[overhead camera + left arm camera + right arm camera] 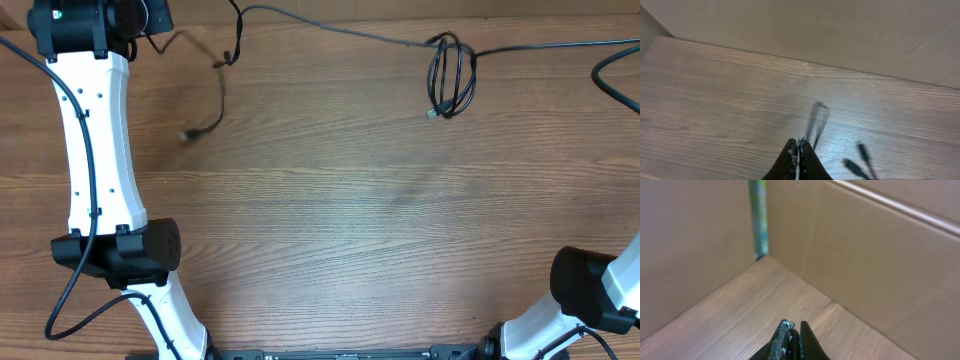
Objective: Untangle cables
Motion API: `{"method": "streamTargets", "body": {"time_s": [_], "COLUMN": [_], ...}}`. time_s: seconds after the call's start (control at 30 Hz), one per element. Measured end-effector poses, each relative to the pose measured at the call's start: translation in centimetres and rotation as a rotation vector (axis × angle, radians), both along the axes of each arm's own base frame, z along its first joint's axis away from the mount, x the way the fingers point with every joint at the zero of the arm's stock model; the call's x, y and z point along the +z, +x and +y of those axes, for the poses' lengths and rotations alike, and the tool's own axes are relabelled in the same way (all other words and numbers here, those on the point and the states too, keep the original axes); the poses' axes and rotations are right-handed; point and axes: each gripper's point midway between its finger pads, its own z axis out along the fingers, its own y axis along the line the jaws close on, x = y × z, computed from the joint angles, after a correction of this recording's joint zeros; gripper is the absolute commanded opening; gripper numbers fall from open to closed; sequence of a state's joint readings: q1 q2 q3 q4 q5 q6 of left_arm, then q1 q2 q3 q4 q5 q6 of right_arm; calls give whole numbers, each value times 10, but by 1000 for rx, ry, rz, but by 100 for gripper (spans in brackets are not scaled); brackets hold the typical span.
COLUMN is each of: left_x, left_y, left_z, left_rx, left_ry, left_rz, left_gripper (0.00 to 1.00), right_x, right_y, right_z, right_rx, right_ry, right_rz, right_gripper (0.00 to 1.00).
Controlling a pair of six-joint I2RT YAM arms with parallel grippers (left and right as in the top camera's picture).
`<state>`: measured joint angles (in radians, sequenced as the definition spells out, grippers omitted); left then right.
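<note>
A small cable coil hangs above a wood-grain bench (330, 220) near its far edge, right of the middle. A long strand (540, 47) runs along that edge, meeting the coil. At far left a loose strand (218, 100) shows blurred; whether it rests on the wood is unclear

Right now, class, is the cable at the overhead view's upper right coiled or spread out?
Coiled: the cable hangs in bunched oval loops above the table, with a plug end poking out at the lower left.
</note>
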<state>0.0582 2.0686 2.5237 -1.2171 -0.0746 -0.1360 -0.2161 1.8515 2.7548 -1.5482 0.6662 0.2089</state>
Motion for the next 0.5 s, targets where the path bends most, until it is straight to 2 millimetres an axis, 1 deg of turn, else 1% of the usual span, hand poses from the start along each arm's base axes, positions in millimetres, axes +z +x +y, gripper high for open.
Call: {"method": "streamTargets", "body": {"time_s": [0.13,0.37,0.5], "left_x": [2,7,15], "left_y": [3,9,13], "left_z": [-16,-57,-85], "left_rx": [-40,-137,-212], "left_ry": [-25,-71,-105], "left_rz": [-12,-44,-82], "left_gripper": [4,4,4], "right_x": [-5,-20,-28], "right_y": [8,27,37], "right_z": [5,15,21], "right_rx": [38,114,161], "right_ry": [27,85,121], "right_rz": [2,17,23], "right_gripper": [4,4,4]}}
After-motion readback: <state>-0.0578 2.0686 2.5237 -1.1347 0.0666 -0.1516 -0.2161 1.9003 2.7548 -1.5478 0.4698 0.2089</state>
